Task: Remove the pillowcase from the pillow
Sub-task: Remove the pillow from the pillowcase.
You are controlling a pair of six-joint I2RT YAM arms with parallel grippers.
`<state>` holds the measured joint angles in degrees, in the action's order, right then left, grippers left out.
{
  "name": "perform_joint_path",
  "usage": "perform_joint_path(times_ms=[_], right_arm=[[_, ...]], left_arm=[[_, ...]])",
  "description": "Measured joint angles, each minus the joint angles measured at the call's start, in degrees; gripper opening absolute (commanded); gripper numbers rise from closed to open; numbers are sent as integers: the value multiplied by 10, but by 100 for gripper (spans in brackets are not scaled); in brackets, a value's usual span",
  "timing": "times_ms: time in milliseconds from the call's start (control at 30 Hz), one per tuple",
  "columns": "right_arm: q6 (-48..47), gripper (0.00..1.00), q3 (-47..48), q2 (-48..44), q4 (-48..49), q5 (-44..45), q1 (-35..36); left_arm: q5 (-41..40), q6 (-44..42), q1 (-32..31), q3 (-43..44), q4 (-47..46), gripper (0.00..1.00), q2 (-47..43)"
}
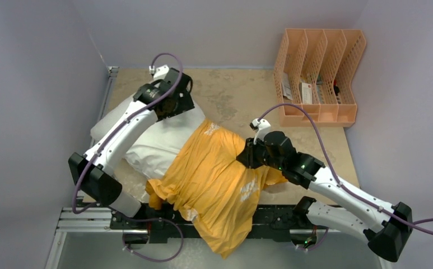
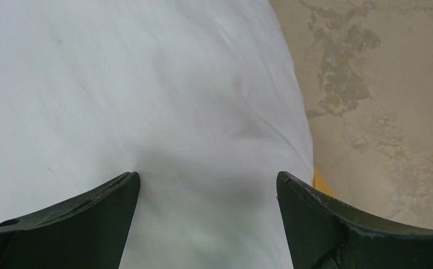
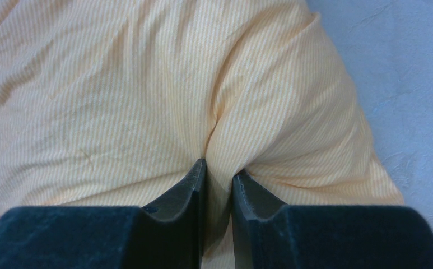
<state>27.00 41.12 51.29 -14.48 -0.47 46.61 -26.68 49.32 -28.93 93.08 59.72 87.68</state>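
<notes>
One orange pillowcase (image 1: 214,179), its white lettering too small to read, half covers one white pillow (image 1: 152,148) on the table (image 1: 242,95). The right claw (image 3: 219,167) pinches a pillowcase fold; the left claw (image 2: 207,175) gapes wide above the pillow.

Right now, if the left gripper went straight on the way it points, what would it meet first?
The white pillow: the open left gripper points squarely at its bare surface, seemingly close, though depth is hard to judge.

Lab test cell, plain grey walls (image 1: 35,84), aluminium mounting rail (image 1: 85,219), worn beige tabletop (image 1: 231,92)
</notes>
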Motion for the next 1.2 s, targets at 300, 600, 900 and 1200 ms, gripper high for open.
perform_joint_path(times_ms=[300, 600, 900, 1200], right_arm=[[-25, 35, 14, 4, -15, 11, 5], [-17, 86, 85, -59, -129, 64, 1], [-6, 80, 127, 59, -121, -67, -99], [-6, 4, 122, 94, -102, -126, -97]], left_arm=[[-38, -21, -61, -88, -47, 34, 61], [-47, -52, -61, -209, -151, 0, -12], [-36, -49, -60, -274, -189, 0, -105], [-61, -1, -59, -295, -180, 0, -162]])
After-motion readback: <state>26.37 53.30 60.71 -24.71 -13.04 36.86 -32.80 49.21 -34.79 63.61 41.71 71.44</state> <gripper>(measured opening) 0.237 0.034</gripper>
